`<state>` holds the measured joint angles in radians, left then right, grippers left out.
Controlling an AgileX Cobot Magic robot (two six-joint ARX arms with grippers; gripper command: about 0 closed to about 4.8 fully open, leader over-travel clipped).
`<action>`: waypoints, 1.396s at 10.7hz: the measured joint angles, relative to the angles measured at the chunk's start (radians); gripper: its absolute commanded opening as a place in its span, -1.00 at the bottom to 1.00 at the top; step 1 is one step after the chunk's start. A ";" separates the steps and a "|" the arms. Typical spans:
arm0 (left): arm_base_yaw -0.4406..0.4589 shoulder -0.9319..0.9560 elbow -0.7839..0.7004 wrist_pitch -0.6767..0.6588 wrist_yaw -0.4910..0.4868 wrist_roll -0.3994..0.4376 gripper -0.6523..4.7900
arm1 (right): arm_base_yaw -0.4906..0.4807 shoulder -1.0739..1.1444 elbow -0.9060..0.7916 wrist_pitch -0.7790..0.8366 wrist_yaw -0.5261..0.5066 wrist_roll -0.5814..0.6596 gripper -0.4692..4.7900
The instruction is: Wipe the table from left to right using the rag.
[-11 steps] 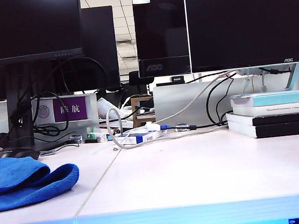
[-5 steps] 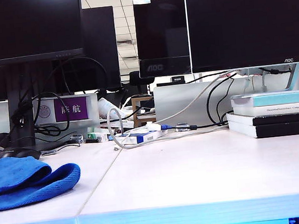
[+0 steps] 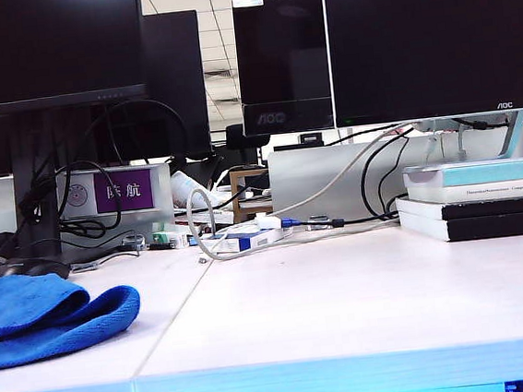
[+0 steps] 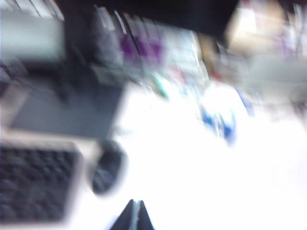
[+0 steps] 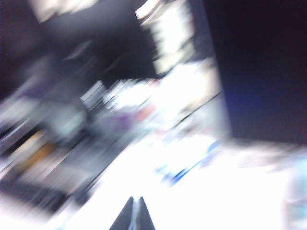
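The blue rag lies bunched in thick folds at the left end of the white table in the exterior view. Neither arm shows in that view. The left wrist view is blurred; my left gripper is shut with nothing between its fingers, above the white table near a black mouse and a keyboard. The right wrist view is also smeared; my right gripper is shut and empty above the white table. The rag is not seen in either wrist view.
Dark monitors stand along the back. A stack of books sits at the right rear. Cables and a small white box lie near the seam. A purple-labelled box is at the left rear.
The exterior scene has barely shifted; the rag lies where it was. The heavy blur in both wrist views shows both arms moving fast.
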<state>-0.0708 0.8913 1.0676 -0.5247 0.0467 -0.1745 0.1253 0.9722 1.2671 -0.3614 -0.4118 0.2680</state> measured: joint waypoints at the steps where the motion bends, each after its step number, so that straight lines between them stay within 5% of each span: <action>1: 0.000 0.051 0.066 -0.078 0.059 0.000 -0.78 | 0.000 0.066 0.065 -0.079 -0.135 -0.021 -0.83; 3: 0.000 0.099 0.104 -0.092 0.102 -0.001 -0.78 | 0.023 0.095 0.088 -0.131 -0.257 -0.105 -0.83; 5: 0.000 0.170 0.104 -0.165 0.152 -0.001 -0.78 | 0.153 0.089 0.093 -0.189 -0.272 -0.257 -0.83; 7: -0.002 0.255 0.102 -0.248 0.152 0.022 -0.78 | 0.352 0.092 0.093 -0.356 -0.056 -0.469 -0.83; 8: -0.018 0.296 0.104 -0.248 0.150 0.053 -0.78 | 0.360 0.094 0.093 -0.370 -0.005 -0.502 -0.83; 11: -0.071 0.415 0.103 -0.273 0.146 0.107 -0.75 | 0.418 0.108 0.093 -0.370 -0.011 -0.510 -0.83; 13: -0.111 0.549 0.103 -0.279 0.145 0.116 -0.12 | 0.447 0.116 0.092 -0.368 -0.002 -0.512 -0.83; 15: -0.141 0.635 0.103 -0.283 0.153 0.133 -0.09 | 0.443 0.119 0.092 -0.346 0.013 -0.512 -0.83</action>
<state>-0.2115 1.5265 1.1706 -0.8074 0.1993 -0.0414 0.5686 1.0908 1.3594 -0.7078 -0.3985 -0.2440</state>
